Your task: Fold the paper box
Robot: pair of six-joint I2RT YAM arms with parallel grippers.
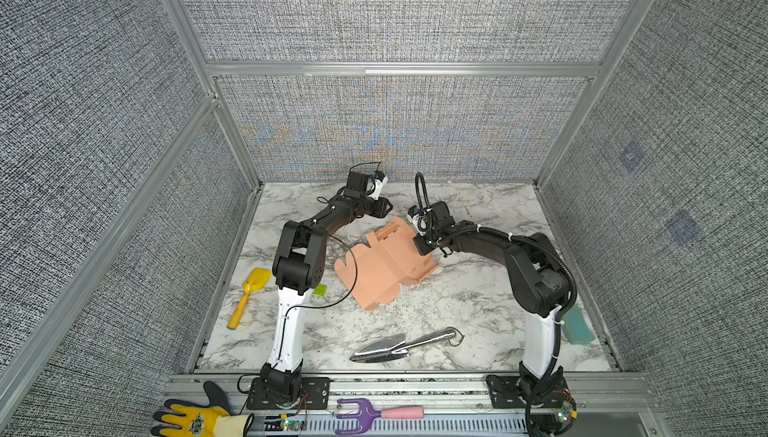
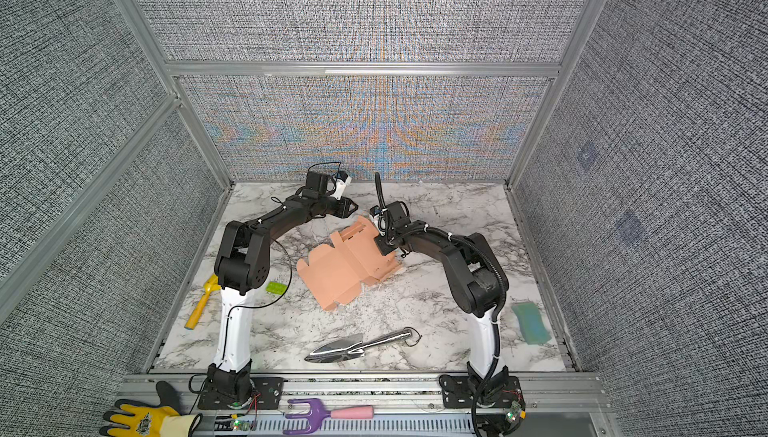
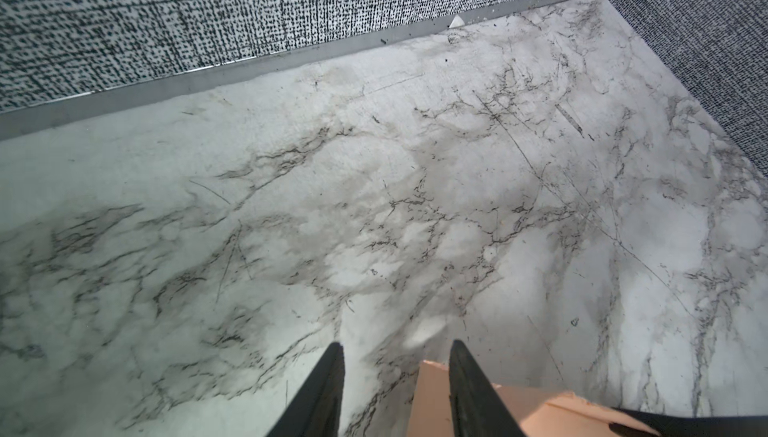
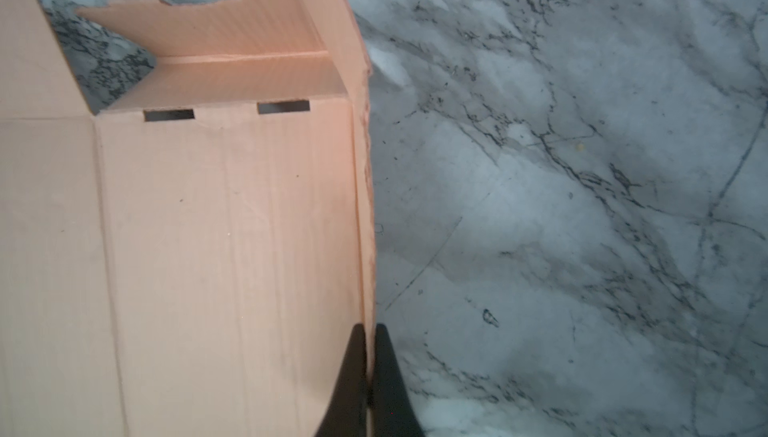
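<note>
Quick update on the paper box: it's lying mid-worktop, mostly flat, with one end flap and the thin side strip on my right bent up. My right end effector is pressed together on that side strip, pinching the card right at its edge. I reckon that's so the wall stands up along its crease while the big panel lies flat. My left end effector is spread with nothing between the fingers, hanging low by the far corner of the box. That corner shows just beside one finger, can't tell if it touches. My guess: left is lined up to catch the end flap next.
</note>
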